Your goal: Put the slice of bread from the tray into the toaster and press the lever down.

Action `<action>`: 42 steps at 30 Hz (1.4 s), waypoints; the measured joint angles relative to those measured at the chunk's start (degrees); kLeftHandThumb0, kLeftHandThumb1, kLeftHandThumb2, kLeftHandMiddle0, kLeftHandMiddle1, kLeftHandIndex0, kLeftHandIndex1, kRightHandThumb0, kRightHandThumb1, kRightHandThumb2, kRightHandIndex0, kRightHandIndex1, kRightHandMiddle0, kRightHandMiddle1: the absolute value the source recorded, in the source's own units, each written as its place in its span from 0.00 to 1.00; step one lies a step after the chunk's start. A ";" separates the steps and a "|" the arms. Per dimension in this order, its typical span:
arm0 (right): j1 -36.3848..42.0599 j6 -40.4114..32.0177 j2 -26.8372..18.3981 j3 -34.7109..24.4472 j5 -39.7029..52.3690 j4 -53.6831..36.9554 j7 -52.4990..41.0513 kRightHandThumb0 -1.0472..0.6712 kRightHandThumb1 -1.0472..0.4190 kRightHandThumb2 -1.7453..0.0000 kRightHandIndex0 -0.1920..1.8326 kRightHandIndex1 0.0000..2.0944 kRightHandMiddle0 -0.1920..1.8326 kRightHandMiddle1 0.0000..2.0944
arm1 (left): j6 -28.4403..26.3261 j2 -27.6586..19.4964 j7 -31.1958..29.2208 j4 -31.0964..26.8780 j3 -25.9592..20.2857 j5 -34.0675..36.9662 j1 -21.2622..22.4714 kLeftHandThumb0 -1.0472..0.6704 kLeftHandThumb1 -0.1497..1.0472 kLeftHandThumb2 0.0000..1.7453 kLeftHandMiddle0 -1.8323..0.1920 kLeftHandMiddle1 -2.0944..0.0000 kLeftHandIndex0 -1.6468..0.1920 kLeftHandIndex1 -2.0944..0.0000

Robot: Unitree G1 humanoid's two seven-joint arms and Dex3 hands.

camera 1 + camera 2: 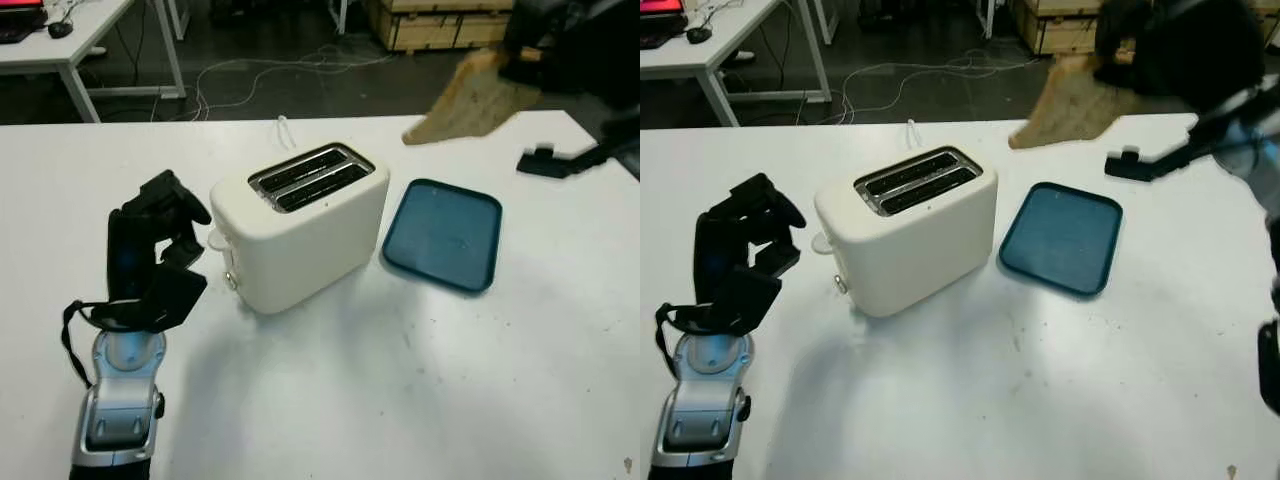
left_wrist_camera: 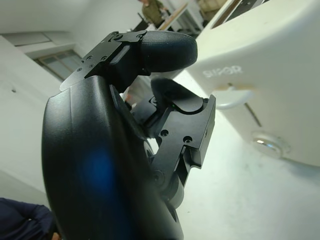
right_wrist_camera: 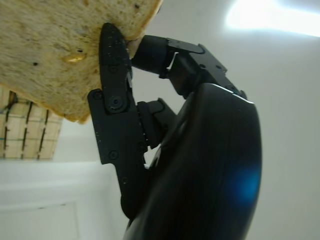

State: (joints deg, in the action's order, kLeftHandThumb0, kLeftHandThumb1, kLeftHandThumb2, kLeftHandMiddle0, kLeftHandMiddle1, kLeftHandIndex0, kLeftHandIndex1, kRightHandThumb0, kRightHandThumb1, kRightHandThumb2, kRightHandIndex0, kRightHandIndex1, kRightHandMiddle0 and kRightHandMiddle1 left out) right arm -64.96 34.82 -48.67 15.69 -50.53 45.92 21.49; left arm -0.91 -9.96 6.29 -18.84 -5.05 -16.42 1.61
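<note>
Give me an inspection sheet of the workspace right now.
Surface: white table, a few small specks.
Job's things: bread slice held in the air beyond the blue tray, which holds nothing; white toaster, slots unfilled, lever up.
Clutter: none.
Hands: right hand shut on the bread; left hand beside the toaster's lever end, curled, holding nothing.
Cables: white cable behind the toaster; cables on the floor.
Surroundings: another table, wooden crates.

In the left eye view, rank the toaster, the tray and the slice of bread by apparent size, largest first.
1. Toaster.
2. Tray.
3. Slice of bread, held raised in the right hand; it is lifted and blurred, so its rank is less certain.
</note>
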 measured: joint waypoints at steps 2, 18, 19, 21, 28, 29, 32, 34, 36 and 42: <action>-2.96 0.92 1.64 0.01 2.37 1.35 -3.50 0.32 0.09 0.86 0.55 0.83 0.54 0.62 | -0.41 -0.11 -0.04 -0.18 -0.33 -0.10 0.06 0.63 0.77 0.61 0.39 0.17 0.51 0.17; -10.57 0.59 17.23 -3.08 31.55 3.01 -45.81 0.35 0.09 0.81 0.59 0.83 0.48 0.83 | -0.40 -0.03 -0.12 -0.23 -0.12 -0.07 0.09 0.64 0.77 0.60 0.38 0.17 0.51 0.17; -10.47 0.55 17.88 -3.13 31.81 2.84 -46.47 0.34 0.09 0.80 0.60 0.83 0.48 0.83 | -0.40 -0.02 -0.12 -0.23 -0.11 -0.08 0.09 0.64 0.77 0.60 0.38 0.17 0.51 0.17; -9.96 0.58 19.08 -3.12 31.83 2.75 -46.87 0.34 0.09 0.80 0.61 0.83 0.50 0.83 | -0.40 -0.02 -0.12 -0.25 -0.08 -0.09 0.09 0.64 0.77 0.59 0.38 0.17 0.51 0.17; -7.00 1.32 22.26 -2.36 31.76 2.89 -48.35 0.32 0.09 0.78 0.65 0.83 0.52 0.83 | -0.40 -0.02 -0.11 -0.26 0.01 -0.10 0.08 0.64 0.77 0.59 0.38 0.17 0.51 0.17; -6.64 1.55 22.37 -2.15 31.69 2.89 -48.35 0.33 0.09 0.78 0.65 0.83 0.53 0.83 | -0.39 -0.02 -0.11 -0.26 0.01 -0.10 0.08 0.64 0.77 0.59 0.38 0.17 0.51 0.17; -6.03 1.88 22.53 -1.52 31.56 2.89 -48.34 0.34 0.09 0.77 0.66 0.83 0.53 0.83 | -0.39 -0.01 -0.11 -0.26 0.03 -0.11 0.07 0.64 0.77 0.59 0.38 0.17 0.51 0.17; -5.87 2.39 22.61 -1.15 31.18 3.04 -48.27 0.34 0.09 0.77 0.66 0.83 0.53 0.83 | -0.39 0.00 -0.09 -0.26 0.12 -0.23 0.07 0.64 0.76 0.59 0.38 0.17 0.50 0.17; -5.83 3.01 22.64 -0.82 30.19 3.47 -47.99 0.34 0.09 0.76 0.65 0.83 0.52 0.83 | -0.39 0.01 -0.09 -0.26 0.26 -0.25 0.07 0.64 0.76 0.60 0.38 0.17 0.50 0.17; -5.62 3.41 22.63 0.54 28.84 5.75 -46.82 0.35 0.09 0.76 0.64 0.83 0.51 0.83 | -0.40 0.06 -0.07 -0.26 0.39 -0.36 -0.01 0.63 0.76 0.60 0.37 0.17 0.50 0.17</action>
State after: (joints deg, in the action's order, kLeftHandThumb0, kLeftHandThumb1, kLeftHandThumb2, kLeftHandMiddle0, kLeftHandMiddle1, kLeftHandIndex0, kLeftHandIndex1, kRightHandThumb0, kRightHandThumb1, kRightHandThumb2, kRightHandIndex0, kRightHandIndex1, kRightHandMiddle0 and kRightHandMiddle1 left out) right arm -70.59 38.23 -26.05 16.23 -21.69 51.67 -25.33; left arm -1.31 -9.90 6.22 -19.10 -4.67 -16.78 1.60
